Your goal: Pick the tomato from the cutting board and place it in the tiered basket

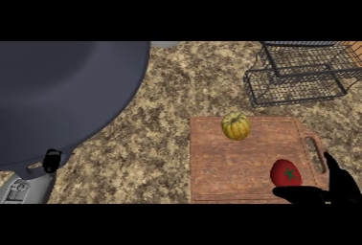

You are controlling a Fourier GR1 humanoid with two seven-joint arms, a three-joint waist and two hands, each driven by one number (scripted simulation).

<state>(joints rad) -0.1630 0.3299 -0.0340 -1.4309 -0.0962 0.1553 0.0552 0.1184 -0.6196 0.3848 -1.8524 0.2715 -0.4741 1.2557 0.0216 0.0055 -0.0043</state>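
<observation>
One tomato (286, 173) – stem face up, long axis running near-to-far – one yellow squash (235, 126), one cutting board (226, 167), one tiered basket (300, 72). Right hand (332, 189) spread beside tomato.

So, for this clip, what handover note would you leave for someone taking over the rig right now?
Right hand: low at the view's right edge, thumb and fingers spread around the tomato but not closed on it; open.
Left hand: not in view.
Tomato lies on the cutting board, near its front right corner by the handle slot. A yellow squash sits at the board's back edge.
Tiered basket stands behind the board, at the upper right.
Done: hand brought up to the tomato.
Left: close on it, lift, carry to the basket, release.
</observation>
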